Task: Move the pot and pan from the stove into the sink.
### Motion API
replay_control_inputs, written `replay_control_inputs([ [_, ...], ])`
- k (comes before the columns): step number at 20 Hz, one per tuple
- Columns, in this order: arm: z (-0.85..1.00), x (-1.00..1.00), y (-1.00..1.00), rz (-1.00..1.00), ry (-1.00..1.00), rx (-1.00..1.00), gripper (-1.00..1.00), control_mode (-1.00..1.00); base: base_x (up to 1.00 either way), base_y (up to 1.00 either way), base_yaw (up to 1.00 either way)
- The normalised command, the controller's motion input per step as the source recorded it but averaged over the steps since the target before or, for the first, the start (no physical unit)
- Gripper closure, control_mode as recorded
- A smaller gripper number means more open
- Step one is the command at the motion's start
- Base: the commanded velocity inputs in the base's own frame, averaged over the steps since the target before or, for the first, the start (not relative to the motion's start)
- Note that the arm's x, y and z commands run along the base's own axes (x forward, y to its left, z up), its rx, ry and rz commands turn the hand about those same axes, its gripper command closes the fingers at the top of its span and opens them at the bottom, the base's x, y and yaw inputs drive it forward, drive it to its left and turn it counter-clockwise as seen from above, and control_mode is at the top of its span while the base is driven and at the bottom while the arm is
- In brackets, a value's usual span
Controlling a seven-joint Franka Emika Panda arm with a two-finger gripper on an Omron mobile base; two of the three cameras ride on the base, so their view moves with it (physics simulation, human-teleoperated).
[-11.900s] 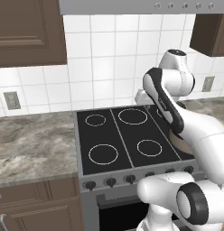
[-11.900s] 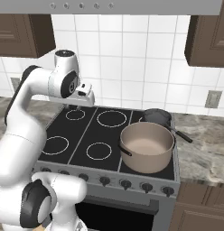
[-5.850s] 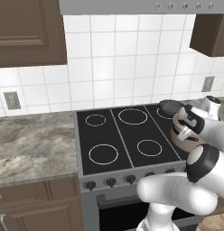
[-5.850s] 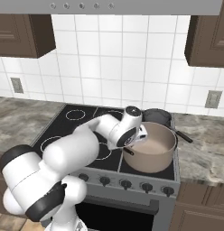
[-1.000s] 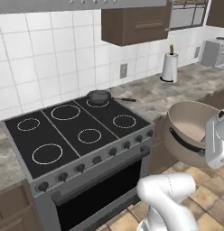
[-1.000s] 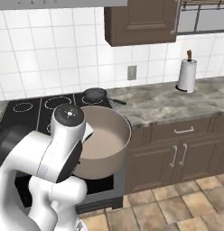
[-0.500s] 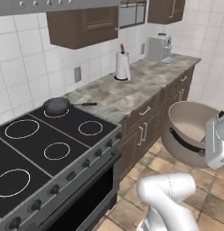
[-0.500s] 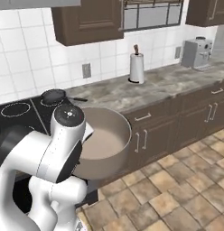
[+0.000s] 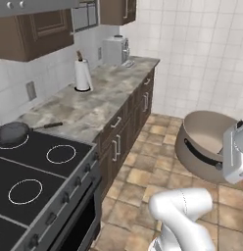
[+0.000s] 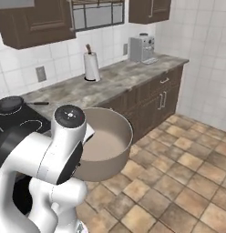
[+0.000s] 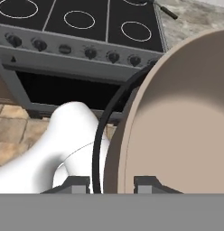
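The beige pot point(image 9: 207, 128) hangs over the tiled floor, tilted, held at its rim by my gripper point(image 11: 114, 182). One fingertip point(image 11: 79, 183) is outside the wall by the dark band handle point(image 11: 101, 135), the other inside. From the right base the pot point(image 10: 108, 142) sits partly behind my wrist, to its right. The small dark pan point(image 9: 11, 132) rests at the back right corner of the black stove point(image 9: 37, 184), also seen far left as the pan point(image 10: 9, 103) on the stove point(image 10: 19, 126). The stove's knobs point(image 11: 90, 53) lie beyond the pot. The sink is out of view.
A granite counter point(image 9: 94, 100) over dark cabinets point(image 9: 124, 132) runs from the stove to the corner. On it stand a paper towel roll point(image 9: 83, 75) and a coffee machine point(image 9: 116, 50). A white tiled wall point(image 9: 202, 54) closes the right side above the brown floor point(image 10: 187, 182).
The whole picture has swung: the base has turned, so the stove and pan slid left and the counter's far end and the corner wall came in. The pot stays in my grip.
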Motion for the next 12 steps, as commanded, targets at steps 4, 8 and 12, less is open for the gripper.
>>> replay_control_inputs([
  [4,0.00,0.00,0.00,0.00,0.00,0.00,1.00,1.00,0.00,-0.03,-0.49],
  [8,0.00,0.00,0.00,0.00,0.00,0.00,1.00,1.00,0.00,-0.03,-0.49],
  [12,0.00,0.00,0.00,0.00,0.00,0.00,1.00,1.00,0.00,-0.03,-0.49],
])
